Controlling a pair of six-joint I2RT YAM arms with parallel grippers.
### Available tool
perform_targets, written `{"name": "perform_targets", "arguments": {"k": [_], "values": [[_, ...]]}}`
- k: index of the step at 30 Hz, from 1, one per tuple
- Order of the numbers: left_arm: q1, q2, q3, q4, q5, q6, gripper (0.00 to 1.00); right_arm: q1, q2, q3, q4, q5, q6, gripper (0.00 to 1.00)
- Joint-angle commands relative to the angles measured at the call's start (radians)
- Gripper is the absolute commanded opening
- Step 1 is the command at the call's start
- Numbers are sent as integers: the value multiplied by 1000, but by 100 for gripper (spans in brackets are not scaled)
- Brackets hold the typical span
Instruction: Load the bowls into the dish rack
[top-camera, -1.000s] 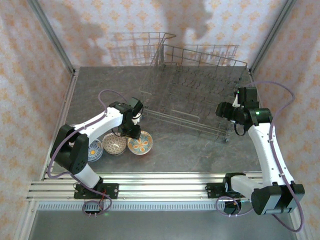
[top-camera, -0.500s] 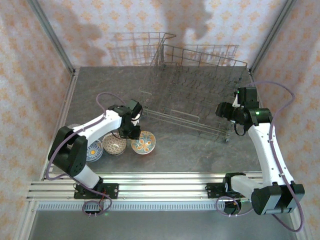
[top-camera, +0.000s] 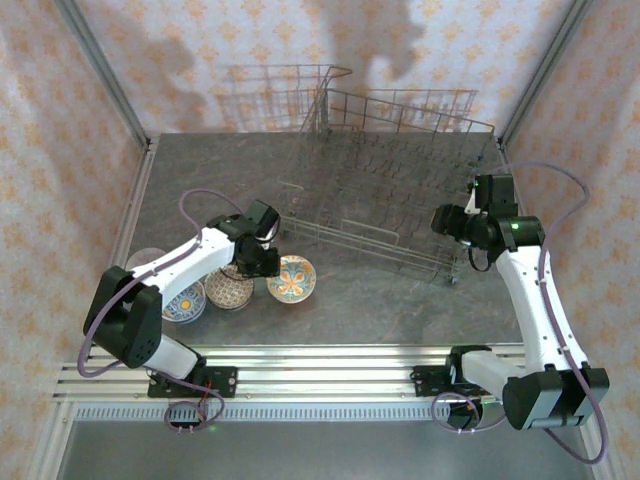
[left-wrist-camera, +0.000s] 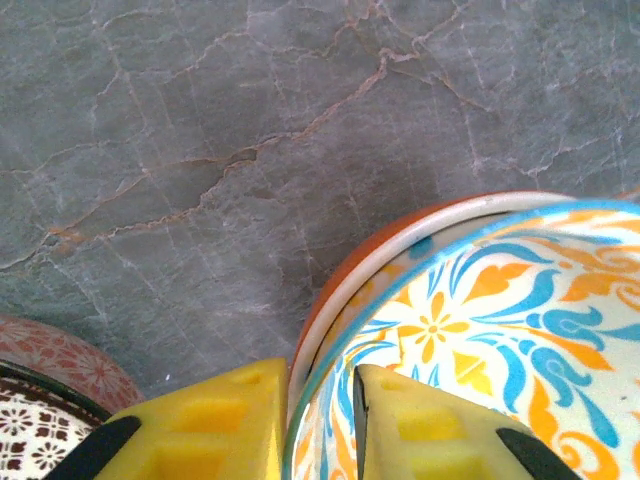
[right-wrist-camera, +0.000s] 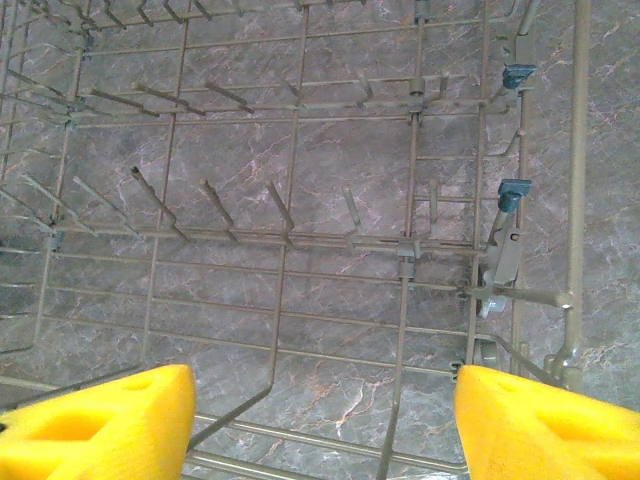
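Grey marbled stone covers the table (top-camera: 400, 300), and the walls (top-camera: 60, 150) around it carry pale paper with orange flowers. We see the dish rack (top-camera: 390, 190) standing on the far half of the table, turned a little against its edges, with its rows of tines pointing upward. Near the left front the bowls sit close together: an orange floral bowl (top-camera: 291, 279), just to its left a brown patterned bowl (top-camera: 229, 290), then a blue-and-white bowl (top-camera: 183, 302), and a pale bowl (top-camera: 143, 260) half hidden behind the left arm. The left gripper (left-wrist-camera: 318, 388) is at the left edge of the orange floral bowl. In the left wrist view its yellow fingers (left-wrist-camera: 215, 420) are on either side of the blue-edged rim, not yet closed on it. Directly beside that rim we see a second rim, white with an orange outside, but we cannot tell if it belongs to a separate bowl nested below. We also cannot tell whether the blue-edged bowl touches the table. The right gripper (right-wrist-camera: 320, 430) hangs above the near right corner of the dish rack, well apart from the bowls. Its jaws are spread wide and hold nothing, and between them we see the wires and tines of the rack, with marble below.
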Motion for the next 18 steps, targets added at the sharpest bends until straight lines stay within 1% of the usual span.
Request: {"name": "perform_targets", "arguments": {"k": [1, 3, 7, 16, 18], "values": [[-19, 6, 8, -49, -51, -6, 28, 5, -11, 1, -4, 1, -14, 69], [-23, 15, 15, -54, -54, -5, 31, 5, -11, 0, -4, 0, -13, 69], [-27, 15, 30, -64, -58, -9, 33, 5, -16, -1, -7, 0, -12, 69], [-31, 37, 29, -77, -51, 1, 32, 5, -20, -8, -3, -2, -10, 69], [-31, 41, 31, -74, -50, 4, 30, 5, -22, -8, -2, -2, -8, 69]]}}
